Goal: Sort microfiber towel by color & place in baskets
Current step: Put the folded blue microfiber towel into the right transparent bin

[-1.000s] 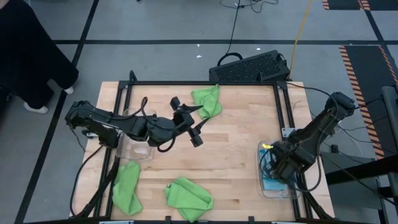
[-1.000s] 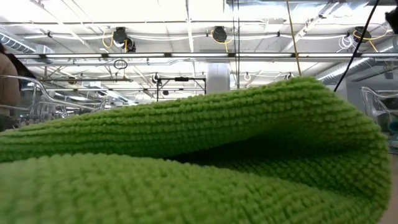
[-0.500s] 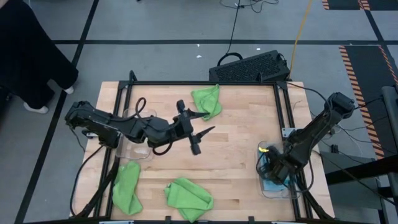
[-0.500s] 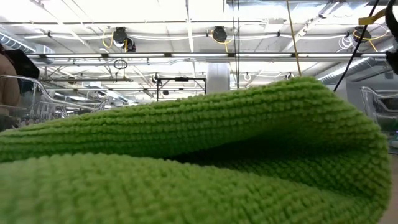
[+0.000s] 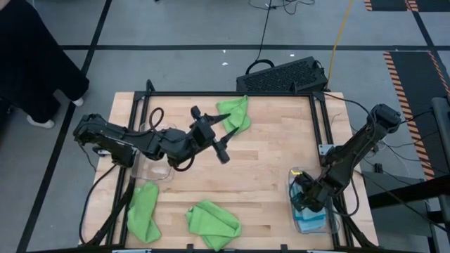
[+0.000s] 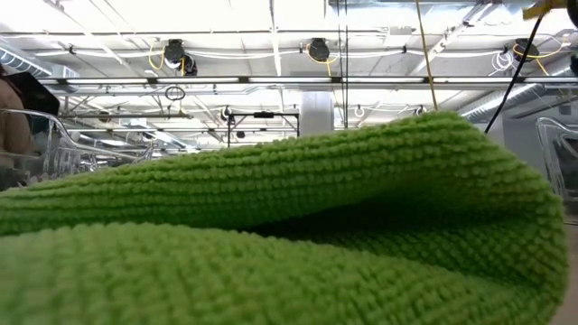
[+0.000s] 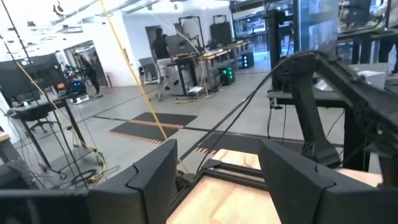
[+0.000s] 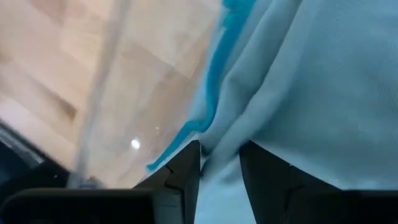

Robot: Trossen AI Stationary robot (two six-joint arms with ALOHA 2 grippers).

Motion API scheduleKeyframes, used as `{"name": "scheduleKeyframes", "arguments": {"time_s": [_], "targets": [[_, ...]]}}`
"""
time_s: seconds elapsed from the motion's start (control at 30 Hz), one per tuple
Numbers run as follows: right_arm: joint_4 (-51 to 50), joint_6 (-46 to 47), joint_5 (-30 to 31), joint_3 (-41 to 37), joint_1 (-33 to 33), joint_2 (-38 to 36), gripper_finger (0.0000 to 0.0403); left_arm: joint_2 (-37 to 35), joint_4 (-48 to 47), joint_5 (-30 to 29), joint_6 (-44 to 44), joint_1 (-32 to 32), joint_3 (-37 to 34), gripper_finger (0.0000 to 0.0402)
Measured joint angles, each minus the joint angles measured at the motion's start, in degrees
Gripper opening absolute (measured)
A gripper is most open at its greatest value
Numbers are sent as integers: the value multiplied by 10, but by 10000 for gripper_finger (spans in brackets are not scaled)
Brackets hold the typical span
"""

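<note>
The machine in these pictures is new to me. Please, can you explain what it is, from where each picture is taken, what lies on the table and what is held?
It is a robot with two dark arms at a wooden table. One picture looks down from above. One looks level across the table, where a green towel fills most of it. Two come from cameras on the wrists. Three green towels lie on the table: one by the left gripper, two more at the opposite edge. The left gripper hangs over the table, fingers open, holding nothing. The right gripper is down in a clear basket, on a light blue towel. Whether it grips the cloth I cannot tell.
</note>
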Motion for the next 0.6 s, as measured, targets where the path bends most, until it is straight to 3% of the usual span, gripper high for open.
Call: {"name": "scheduleKeyframes", "arguments": {"time_s": [0.33,0.6], "targets": [[-50,7,-2,47,0,-7,105,0,-120,4,-32,18,33,228],[-154,42,-32,47,4,-8,105,0,-141,6,18,18,69,228]]}}
